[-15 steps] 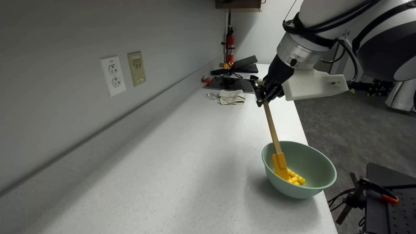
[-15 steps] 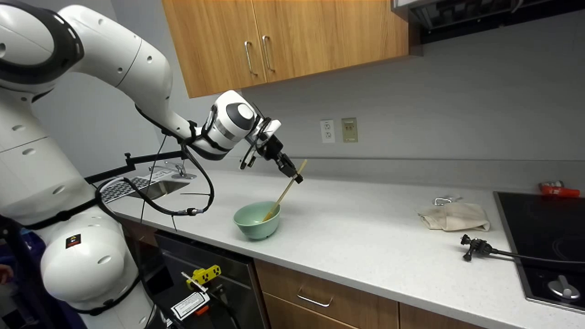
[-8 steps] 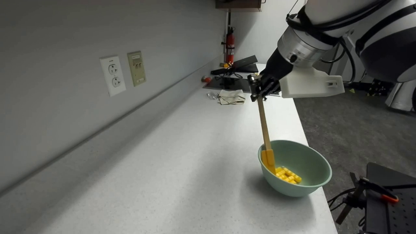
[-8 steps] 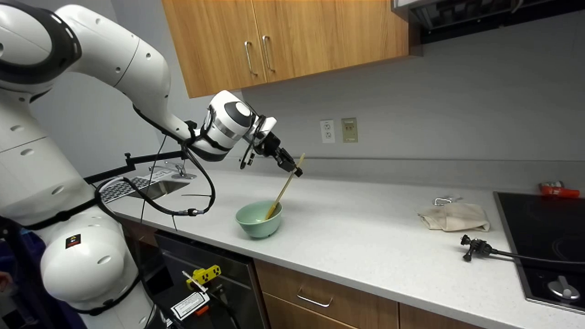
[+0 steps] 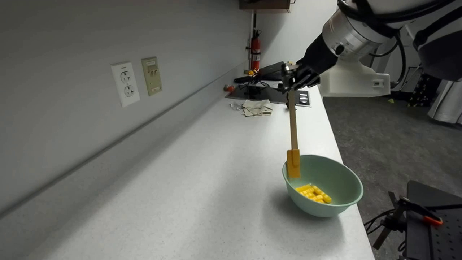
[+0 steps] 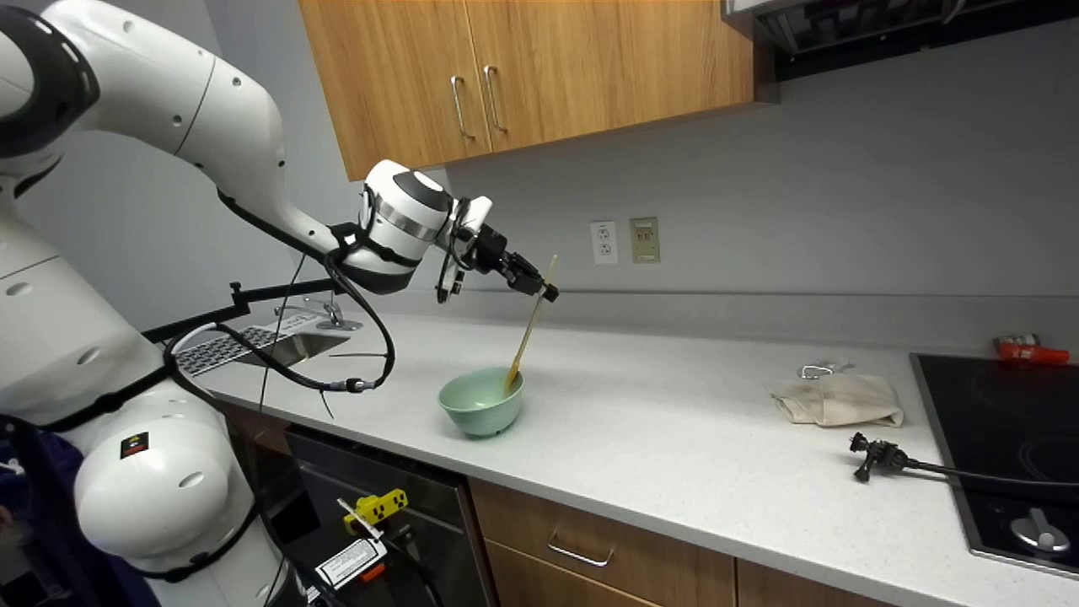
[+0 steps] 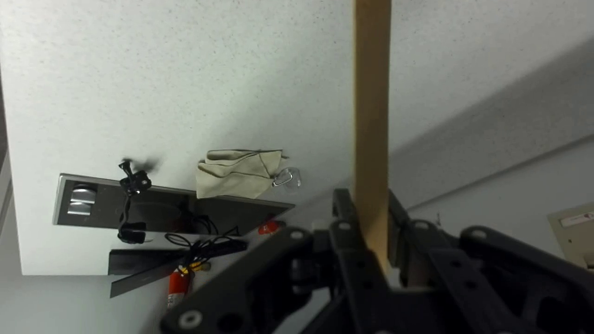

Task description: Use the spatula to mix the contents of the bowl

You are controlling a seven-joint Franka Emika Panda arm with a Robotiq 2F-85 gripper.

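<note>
My gripper (image 7: 370, 199) is shut on the spatula's flat wooden handle (image 7: 371, 116), whose upper end sticks out past the fingers in an exterior view (image 6: 553, 268). The spatula (image 5: 293, 122) hangs nearly upright, its yellow-orange head (image 5: 293, 164) down. The head's tip is just inside the rim of the mint-green bowl (image 5: 317, 210), by the wall, raised above the contents. Those contents (image 5: 313, 194), several yellow chunks, lie together on the bowl's floor. In the wrist view, the bowl and the spatula head are out of view.
The bowl stands near the counter's (image 6: 674, 455) front edge. Further along lie a folded cloth (image 6: 839, 400), a small black clamp mount (image 6: 881, 455) and a dark cooktop (image 6: 1003, 421). A wall with outlets (image 5: 125, 84) runs along the back. Wooden cabinets (image 6: 539, 67) hang above.
My gripper has risen, lifting the spatula head off the chunks and turning the handle more upright. The bowl has slid slightly, leftward in one exterior view and rightward in the other.
</note>
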